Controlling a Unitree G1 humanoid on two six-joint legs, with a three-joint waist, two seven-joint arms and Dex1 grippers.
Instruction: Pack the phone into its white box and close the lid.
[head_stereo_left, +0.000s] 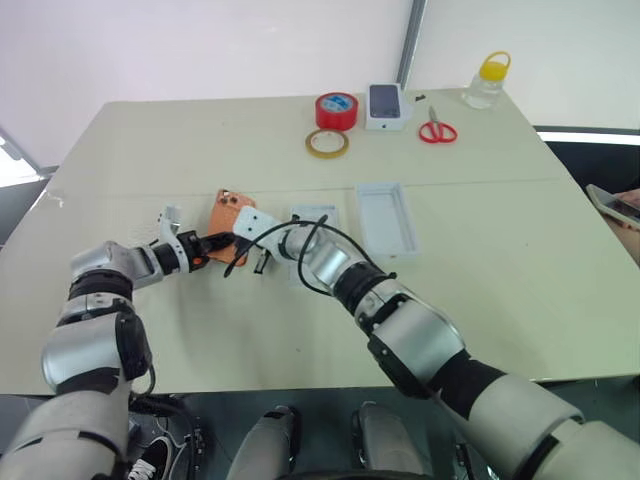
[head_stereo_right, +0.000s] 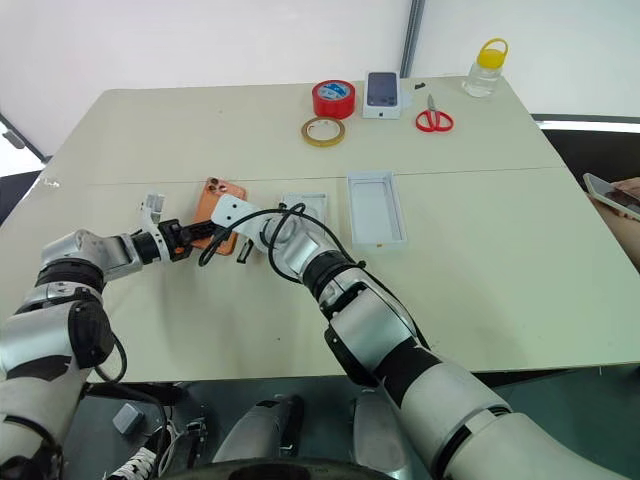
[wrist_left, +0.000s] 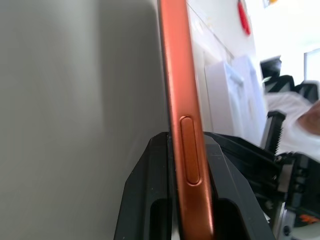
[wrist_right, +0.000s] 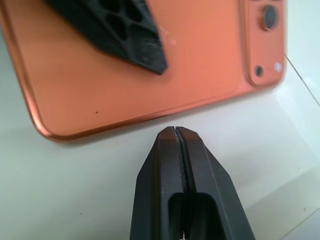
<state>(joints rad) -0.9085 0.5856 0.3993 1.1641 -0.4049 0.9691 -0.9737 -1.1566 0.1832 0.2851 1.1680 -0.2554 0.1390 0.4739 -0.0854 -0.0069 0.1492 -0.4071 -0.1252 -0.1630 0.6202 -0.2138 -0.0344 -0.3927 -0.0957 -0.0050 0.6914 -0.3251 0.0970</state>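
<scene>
The left gripper (wrist_left: 187, 175) is pinching the phone (head_stereo_left: 228, 214) by its thin edge, one black finger on each face, holding it tilted just above the table (head_stereo_left: 150, 150). The right gripper (wrist_right: 175, 134) is sitting with fingers pressed together, its tip just beside the phone's near edge. Right of the phone, the white box (head_stereo_right: 305, 210) is lying flat; further right, the lid (head_stereo_right: 375, 208).

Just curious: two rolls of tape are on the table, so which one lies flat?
The yellowish roll of tape lies flat, hole up; the red roll of tape beside it is thicker.
</scene>
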